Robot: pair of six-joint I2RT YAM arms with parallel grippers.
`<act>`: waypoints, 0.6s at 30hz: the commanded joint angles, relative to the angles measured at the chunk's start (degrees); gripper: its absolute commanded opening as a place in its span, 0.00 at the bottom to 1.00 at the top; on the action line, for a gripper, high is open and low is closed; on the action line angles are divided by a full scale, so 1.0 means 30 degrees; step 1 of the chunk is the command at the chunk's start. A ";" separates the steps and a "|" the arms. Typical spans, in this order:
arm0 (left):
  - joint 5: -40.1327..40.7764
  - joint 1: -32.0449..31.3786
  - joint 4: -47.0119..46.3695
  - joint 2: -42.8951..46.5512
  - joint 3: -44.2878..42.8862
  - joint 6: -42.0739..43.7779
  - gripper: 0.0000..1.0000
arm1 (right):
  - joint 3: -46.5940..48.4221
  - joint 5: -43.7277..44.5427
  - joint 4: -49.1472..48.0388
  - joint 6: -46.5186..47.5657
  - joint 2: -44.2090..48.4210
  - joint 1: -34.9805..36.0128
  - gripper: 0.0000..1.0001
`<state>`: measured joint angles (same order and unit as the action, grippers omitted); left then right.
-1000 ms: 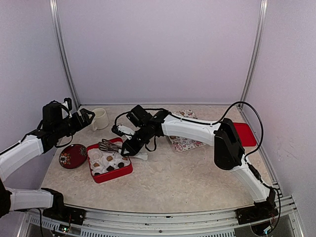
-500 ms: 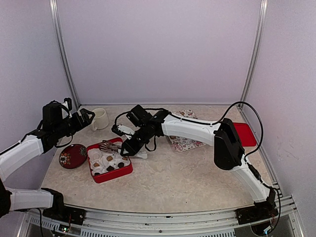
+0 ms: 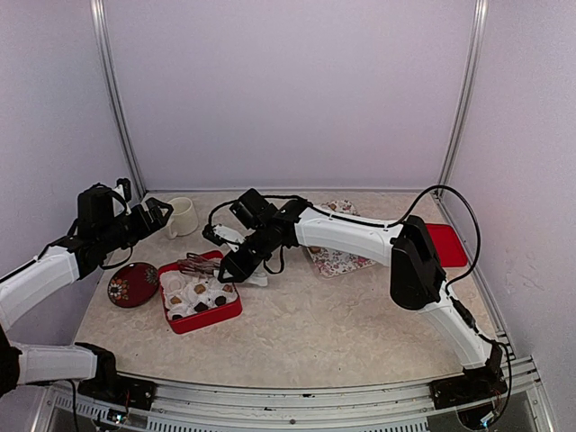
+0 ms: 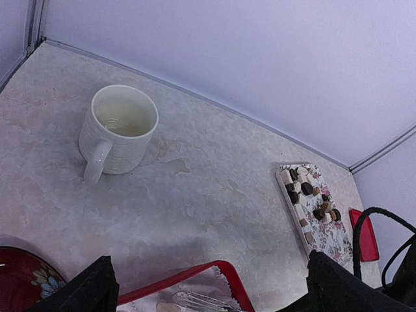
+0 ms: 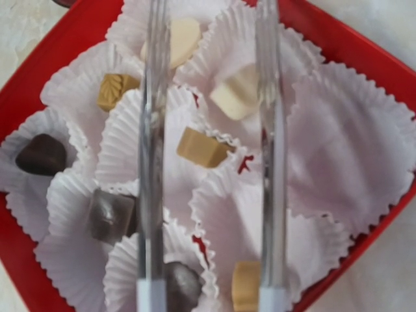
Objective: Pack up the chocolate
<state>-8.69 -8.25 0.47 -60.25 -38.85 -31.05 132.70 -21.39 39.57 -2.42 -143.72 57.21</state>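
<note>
A red box (image 3: 227, 312) of white paper cups holds several chocolates (image 3: 200, 289), seen close in the right wrist view as tan (image 5: 201, 147), cream (image 5: 236, 95) and dark (image 5: 41, 154) pieces. My right gripper (image 3: 238, 262) is part open on white-handled metal tongs (image 3: 194, 265). The two tong arms (image 5: 153, 162) stand apart just above the cups, with nothing between them. More chocolate (image 4: 305, 188) lies on a floral tray (image 3: 339, 263). My left gripper (image 3: 160, 212) is open and empty, raised near the mug.
A cream mug (image 3: 182, 217) stands at the back left, also in the left wrist view (image 4: 118, 129). A dark red oval dish (image 3: 133, 283) lies left of the box. A red lid (image 3: 448, 243) lies at the far right by the wall.
My right gripper and the tongs have stayed almost in place over the box. The left arm has not moved.
</note>
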 commanded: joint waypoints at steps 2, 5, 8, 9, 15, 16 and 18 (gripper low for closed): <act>-0.0100 0.0148 -0.0406 0.0173 0.0061 0.0008 0.99 | 0.0740 0.0138 -0.0326 0.0188 0.0748 0.0040 0.40; -0.0120 0.0143 -0.0413 0.0128 0.0016 -0.0020 0.99 | 0.0505 0.0362 -0.0493 0.0175 0.1343 -0.0117 0.38; -0.0178 0.0144 -0.0406 0.0075 -0.0068 -0.0030 0.99 | -0.0914 0.0329 -0.1592 -0.0085 0.2707 -0.0546 0.37; -0.0191 0.0143 -0.0393 0.0088 -0.0107 -0.0023 0.99 | -0.1397 0.0182 -0.2033 -0.0218 0.3193 -0.0744 0.37; -0.0155 0.0143 -0.0332 0.0133 -0.0197 -0.0101 0.99 | -0.3149 -0.0136 -0.3083 -0.0458 0.5571 -0.1803 0.37; -0.0173 0.0143 -0.0310 0.0106 -0.0203 -0.0101 0.99 | -0.3496 -0.0137 -0.3204 -0.0455 0.5877 -0.1989 0.37; -0.0228 0.0136 -0.0326 0.0074 -0.0226 -0.0144 0.99 | -0.4303 0.0019 -0.3350 -0.0430 0.6567 -0.2416 0.37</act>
<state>-8.75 -8.25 0.47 -60.25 -38.85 -31.14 123.11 -21.02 33.67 -3.16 -130.15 52.12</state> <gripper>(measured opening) 0.989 0.369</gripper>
